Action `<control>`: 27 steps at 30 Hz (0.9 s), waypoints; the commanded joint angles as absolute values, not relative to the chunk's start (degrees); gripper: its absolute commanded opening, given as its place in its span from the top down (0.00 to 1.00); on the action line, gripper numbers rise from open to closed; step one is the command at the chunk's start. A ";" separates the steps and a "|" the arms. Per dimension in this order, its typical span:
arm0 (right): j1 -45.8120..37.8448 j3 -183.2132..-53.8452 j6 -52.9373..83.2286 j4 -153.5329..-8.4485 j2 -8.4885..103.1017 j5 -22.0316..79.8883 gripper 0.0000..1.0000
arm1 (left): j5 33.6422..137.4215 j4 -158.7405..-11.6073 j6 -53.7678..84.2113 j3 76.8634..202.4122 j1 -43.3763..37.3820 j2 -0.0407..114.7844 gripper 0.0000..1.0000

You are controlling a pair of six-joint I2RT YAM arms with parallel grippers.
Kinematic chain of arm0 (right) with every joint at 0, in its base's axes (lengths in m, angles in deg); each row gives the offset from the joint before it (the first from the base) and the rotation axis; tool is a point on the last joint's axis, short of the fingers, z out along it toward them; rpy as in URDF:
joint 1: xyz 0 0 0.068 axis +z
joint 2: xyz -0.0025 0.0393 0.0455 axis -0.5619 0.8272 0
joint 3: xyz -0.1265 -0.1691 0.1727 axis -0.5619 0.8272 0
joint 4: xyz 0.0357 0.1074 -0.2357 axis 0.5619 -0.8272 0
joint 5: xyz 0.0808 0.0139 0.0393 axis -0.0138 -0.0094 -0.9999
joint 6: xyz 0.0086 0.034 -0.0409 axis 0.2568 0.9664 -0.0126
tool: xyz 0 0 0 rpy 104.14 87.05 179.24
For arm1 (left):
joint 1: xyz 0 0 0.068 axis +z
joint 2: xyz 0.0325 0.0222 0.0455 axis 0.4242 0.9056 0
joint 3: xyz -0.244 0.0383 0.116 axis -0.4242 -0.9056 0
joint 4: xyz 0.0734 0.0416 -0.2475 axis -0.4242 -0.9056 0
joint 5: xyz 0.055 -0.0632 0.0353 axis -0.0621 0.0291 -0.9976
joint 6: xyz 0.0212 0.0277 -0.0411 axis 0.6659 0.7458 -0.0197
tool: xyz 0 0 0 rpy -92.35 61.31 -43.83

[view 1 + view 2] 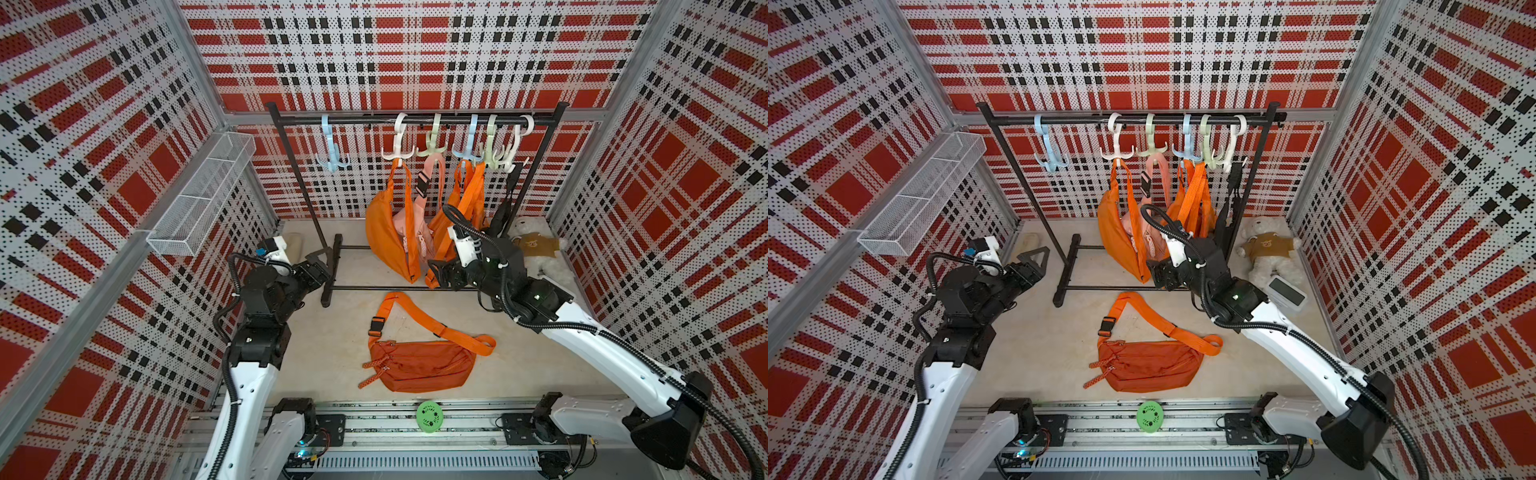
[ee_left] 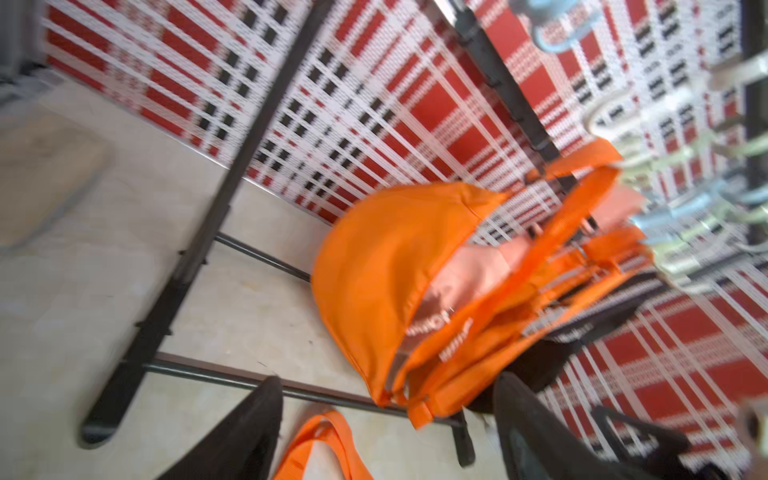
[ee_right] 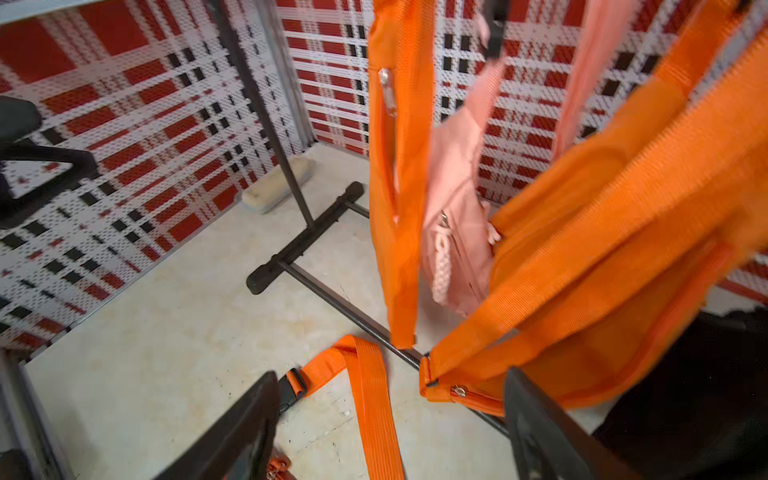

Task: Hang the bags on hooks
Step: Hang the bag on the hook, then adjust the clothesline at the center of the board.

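nylon bag [image 1: 419,365] slumps flat, webbing strap [image 1: 424,321] looped; left end effector [image 1: 321,258], right end effector [image 1: 436,272] gape wide.

Perforated walls [image 1: 415,50] in red, white and black plaid close three sides, joined by grey posts [image 1: 195,62]. A white wire basket [image 1: 199,199] hangs on the left wall, and a black rack [image 1: 365,120] stands at the back on a pale floor [image 1: 316,353], faintly stained it seems.

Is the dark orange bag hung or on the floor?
On the floor: the dark orange bag lies flat before the rack, strap splayed.
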State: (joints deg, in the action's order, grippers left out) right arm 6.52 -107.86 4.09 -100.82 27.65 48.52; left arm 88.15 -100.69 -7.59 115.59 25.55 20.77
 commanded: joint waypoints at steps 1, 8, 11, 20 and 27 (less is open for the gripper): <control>3.79 -103.37 9.64 -100.47 22.81 56.64 0.07 | 81.56 -95.55 -6.75 115.98 26.43 24.61 0.17; -6.16 -94.19 17.27 -100.57 16.39 51.72 0.03 | 71.66 -79.15 4.74 123.26 23.69 43.38 0.16; -6.33 -93.17 16.93 -101.39 14.59 51.93 0.03 | 70.49 -73.81 12.16 128.45 22.14 51.09 0.16; -7.57 -90.81 15.53 -103.20 10.00 52.38 0.02 | 62.52 -72.47 23.38 140.10 21.75 63.06 0.16; -7.91 -90.45 15.15 -103.74 8.67 51.93 0.02 | 60.45 -74.07 28.03 142.77 22.22 65.18 0.18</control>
